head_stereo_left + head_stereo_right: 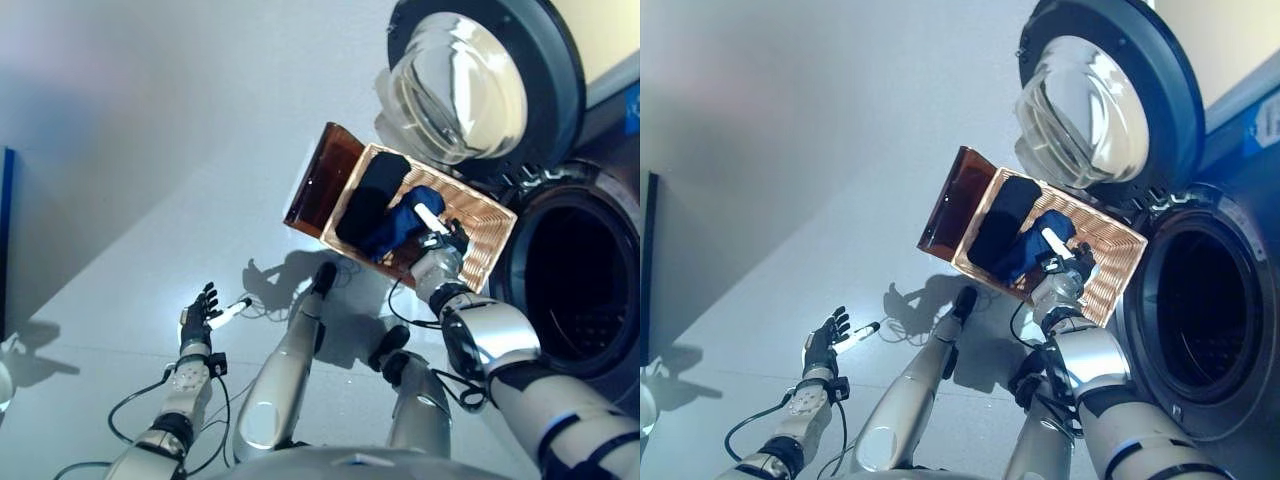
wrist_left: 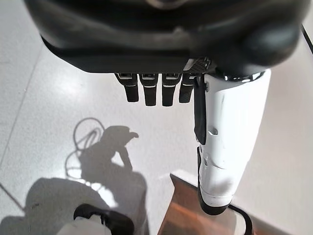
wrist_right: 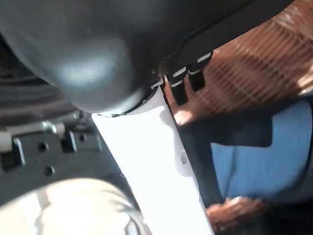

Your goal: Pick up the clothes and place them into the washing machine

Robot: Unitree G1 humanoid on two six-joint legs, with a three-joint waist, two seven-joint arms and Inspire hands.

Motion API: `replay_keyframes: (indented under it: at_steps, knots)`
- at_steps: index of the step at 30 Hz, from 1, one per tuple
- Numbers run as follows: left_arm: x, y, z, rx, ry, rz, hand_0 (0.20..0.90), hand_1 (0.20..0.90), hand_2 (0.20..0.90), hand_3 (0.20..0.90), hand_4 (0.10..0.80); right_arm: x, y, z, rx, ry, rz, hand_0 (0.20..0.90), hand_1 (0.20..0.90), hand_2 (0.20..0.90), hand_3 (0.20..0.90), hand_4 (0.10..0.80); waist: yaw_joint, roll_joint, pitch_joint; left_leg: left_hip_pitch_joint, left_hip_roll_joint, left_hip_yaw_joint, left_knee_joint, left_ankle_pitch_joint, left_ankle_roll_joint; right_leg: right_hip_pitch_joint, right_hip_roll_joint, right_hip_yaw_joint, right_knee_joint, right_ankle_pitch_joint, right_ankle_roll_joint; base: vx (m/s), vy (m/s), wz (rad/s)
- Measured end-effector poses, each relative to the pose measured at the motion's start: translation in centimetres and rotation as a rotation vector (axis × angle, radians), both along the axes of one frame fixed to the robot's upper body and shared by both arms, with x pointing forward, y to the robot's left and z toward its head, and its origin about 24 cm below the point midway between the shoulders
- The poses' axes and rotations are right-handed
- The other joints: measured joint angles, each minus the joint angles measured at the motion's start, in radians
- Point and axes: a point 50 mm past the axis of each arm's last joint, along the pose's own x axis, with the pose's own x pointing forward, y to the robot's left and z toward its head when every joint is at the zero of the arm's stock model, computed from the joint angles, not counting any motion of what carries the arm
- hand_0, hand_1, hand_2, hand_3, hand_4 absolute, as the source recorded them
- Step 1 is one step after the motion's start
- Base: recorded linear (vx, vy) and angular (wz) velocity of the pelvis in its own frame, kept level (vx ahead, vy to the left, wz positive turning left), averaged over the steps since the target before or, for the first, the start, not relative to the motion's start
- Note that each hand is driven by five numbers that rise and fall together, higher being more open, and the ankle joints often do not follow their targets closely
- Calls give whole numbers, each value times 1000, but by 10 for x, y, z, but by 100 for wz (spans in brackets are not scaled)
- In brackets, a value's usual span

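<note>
A pale grey, glossy floor (image 1: 150,150) fills the room — bright light glares off it near the lower left. A dark blue panel (image 1: 5,240) stands at its left edge.

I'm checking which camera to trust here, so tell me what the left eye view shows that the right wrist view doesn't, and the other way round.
Of the two, only the left eye view shows the whole scene: the washing machine's open door, its dark drum, the black garment in the basket, and the left hand, open above the floor. Only the right wrist view shows the right hand's fingers close up, beside the cloth. Both show the blue garment and the woven basket.
</note>
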Motion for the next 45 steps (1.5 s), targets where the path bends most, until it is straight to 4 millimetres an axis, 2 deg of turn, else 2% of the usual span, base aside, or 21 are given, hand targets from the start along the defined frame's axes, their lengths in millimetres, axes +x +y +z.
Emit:
replay_keyframes:
  at_steps: [4, 5, 6, 7, 8, 13, 24, 28, 33, 37, 40, 45]
  knots:
    - [0, -2, 0, 8, 1, -7, 900, 900, 900, 900, 800, 7, 2, 12, -4, -26, -6, 900, 900, 900, 900, 800, 4, 0, 0, -22, -3, -3, -1, 3, 5, -14, 0, -4, -11, 6, 11, 8, 10, 2]
    - [0, -4, -1, 10, 5, -20, 900, 900, 900, 900, 800, 8, 2, 13, -5, -29, -7, 535, 535, 535, 535, 539, 6, 0, 0, -23, -5, -3, -1, 3, 5, -12, 0, -4, -16, 7, 11, 10, 22, 3]
    - [0, -6, -1, 11, 6, -28, 900, 900, 900, 900, 800, 8, 2, 14, -7, -28, -12, 354, 354, 354, 354, 410, 10, 0, 0, -24, -5, -3, -1, 3, 4, -12, 1, -6, -19, 6, 11, 0, 0, 0]
    - [1, -7, 0, 9, 0, -31, 900, 900, 900, 900, 800, 8, 0, 15, -9, -30, -15, 302, 302, 302, 302, 373, 14, 0, 0, -28, -5, -4, -1, 3, 4, -15, 1, -6, -20, 6, 11, 0, 0, 0]
    - [2, -7, 1, 8, -6, -32, 900, 900, 900, 900, 800, 9, -1, 16, -12, -35, -20, 200, 200, 200, 200, 300, 18, 0, 0, -34, -5, -5, -1, 3, 4, -22, 1, -7, -20, 6, 11, 0, 0, 0]
    - [3, -7, 1, 7, -10, -33, 900, 900, 900, 900, 800, 9, -7, 20, -24, -39, -51, 200, 200, 200, 200, 300, 24, 2, 1, -52, -7, -16, 0, 3, 4, -30, 1, -21, -20, 6, 11, 0, 19, 6]
    - [2, -7, 1, 9, -7, -31, 900, 900, 900, 900, 800, 8, -8, 19, -8, -34, -77, 200, 200, 200, 200, 300, 23, 10, 5, -43, -8, -6, 2, 4, 5, -29, -6, -13, -15, 7, 11, -2, 37, -2]
    - [-1, -6, -1, 9, 1, -27, 900, 900, 900, 900, 800, 8, -4, 18, 22, -44, -79, 200, 200, 200, 200, 300, 20, 21, 10, -13, -7, 29, 0, 2, 7, -23, -8, 31, -11, 11, 17, -13, 40, -20]
    - [-3, -6, -2, 4, 8, -24, 900, 900, 900, 900, 800, 9, 5, 16, 79, -100, -70, 200, 200, 200, 200, 300, -6, 22, 11, 9, -1, 57, 0, -8, 15, -15, -8, 56, -13, 24, 21, -26, 42, -15]
    - [-10, -5, -7, -8, 31, -4, 900, 900, 900, 900, 800, 5, 13, 6, 128, -128, -65, 200, 200, 200, 200, 300, -34, 24, 10, 65, -1, 97, -4, -9, 33, 24, -10, 95, -32, 37, 29, -56, 34, -25]
    - [-14, -4, -9, -23, 40, 17, 900, 900, 900, 900, 800, 1, 19, 1, 150, -165, -59, 200, 200, 200, 200, 300, -62, 25, 9, 92, 1, 112, -12, -15, 33, 41, -8, 117, -48, 48, 35, 10, 1, -20]
    - [-27, -10, -21, -88, 88, 46, 900, 900, 900, 900, 800, -18, 26, -24, 185, -173, -43, 200, 200, 200, 200, 300, -113, 33, -3, 167, 5, 156, -61, -14, 33, 97, -3, 154, -115, 88, 52, 35, 8, -25]
